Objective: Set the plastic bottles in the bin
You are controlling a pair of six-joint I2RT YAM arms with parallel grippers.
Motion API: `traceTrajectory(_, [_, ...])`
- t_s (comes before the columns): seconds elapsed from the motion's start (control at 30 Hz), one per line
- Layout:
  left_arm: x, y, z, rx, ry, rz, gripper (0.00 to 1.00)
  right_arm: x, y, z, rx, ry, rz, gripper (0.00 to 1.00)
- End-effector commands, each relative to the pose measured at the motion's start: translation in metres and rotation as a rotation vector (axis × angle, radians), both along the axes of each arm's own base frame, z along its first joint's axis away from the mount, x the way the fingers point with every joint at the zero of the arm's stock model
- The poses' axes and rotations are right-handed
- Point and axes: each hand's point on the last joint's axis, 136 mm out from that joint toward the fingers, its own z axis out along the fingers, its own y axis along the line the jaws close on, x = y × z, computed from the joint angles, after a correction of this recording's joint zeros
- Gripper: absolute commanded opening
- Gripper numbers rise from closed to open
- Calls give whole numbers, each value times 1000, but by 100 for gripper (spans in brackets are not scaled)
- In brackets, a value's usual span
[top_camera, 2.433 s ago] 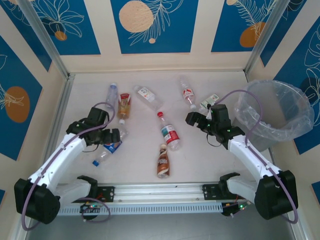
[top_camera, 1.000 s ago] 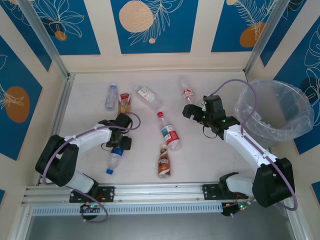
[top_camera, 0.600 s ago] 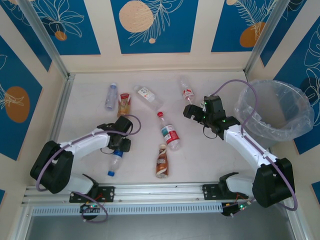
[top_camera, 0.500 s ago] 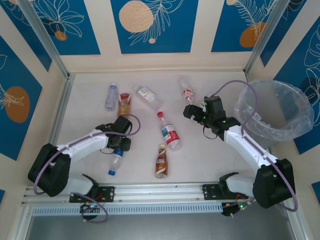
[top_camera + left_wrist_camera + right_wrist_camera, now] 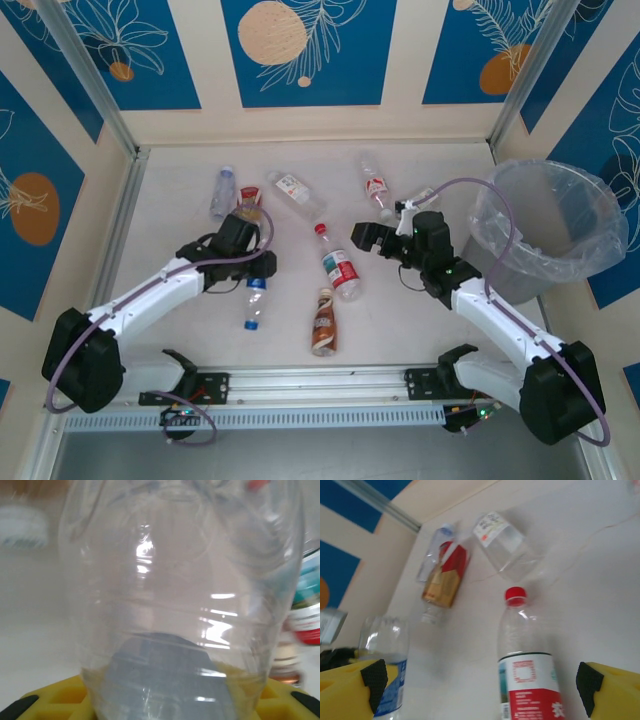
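Observation:
My left gripper (image 5: 254,270) is shut on a clear bottle with a blue label and blue cap (image 5: 252,302), cap pointing toward the near edge. In the left wrist view that bottle's clear body (image 5: 175,595) sits between the yellow jaws. My right gripper (image 5: 364,238) stands open just right of a clear bottle with a red cap and red-and-white label (image 5: 338,264). That red-capped bottle (image 5: 527,670) lies on the table, lower than the gripper, untouched. A brown bottle (image 5: 323,322) lies near the front. The bin (image 5: 545,228), lined with clear plastic, stands at the far right.
More bottles lie toward the back: a clear one with a blue cap (image 5: 222,192), an orange one with a red label (image 5: 249,206), a clear square one (image 5: 296,193) and a small red-labelled one (image 5: 376,187). Walls close in the table on three sides.
My left gripper closed on the blue-labelled bottle and carried it right and toward the back. The right gripper shifted left toward the red-capped bottle, still open.

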Motion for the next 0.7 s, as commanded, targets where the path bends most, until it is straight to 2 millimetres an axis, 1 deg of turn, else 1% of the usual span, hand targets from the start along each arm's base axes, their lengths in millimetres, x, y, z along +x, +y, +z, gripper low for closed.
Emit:
traceTrajectory(0.0, [15,-41,61,-249,-90,-31,46,-18,31,20,127,-58,160,99])
traceTrajectory(0.07, [22,-51,81,-311,-122,-34,48,-26,43,16,141,-48,208,99])
traceTrajectory(0.13, [29,-59,100,-356,-152,-44,48,-30,50,8,129,-36,209,99])
traceTrajectory(0.2, [34,-65,114,-394,-179,-54,48,-34,56,5,138,-46,210,99])
traceTrajectory(0.23, [36,-68,120,-410,-190,-57,48,-37,61,7,159,-63,220,99])
traceTrajectory(0.33, [41,-78,131,-457,-195,-73,48,-52,77,13,209,-108,307,99])
traceTrajectory(0.43, [43,-90,141,-524,-185,-96,48,-64,93,17,211,-132,377,99])
traceTrajectory(0.6, [46,-95,150,-553,-194,-91,48,-77,116,24,199,-202,435,99])
traceTrajectory(0.67, [46,-96,151,-555,-194,-87,48,-78,124,25,177,-228,426,99])
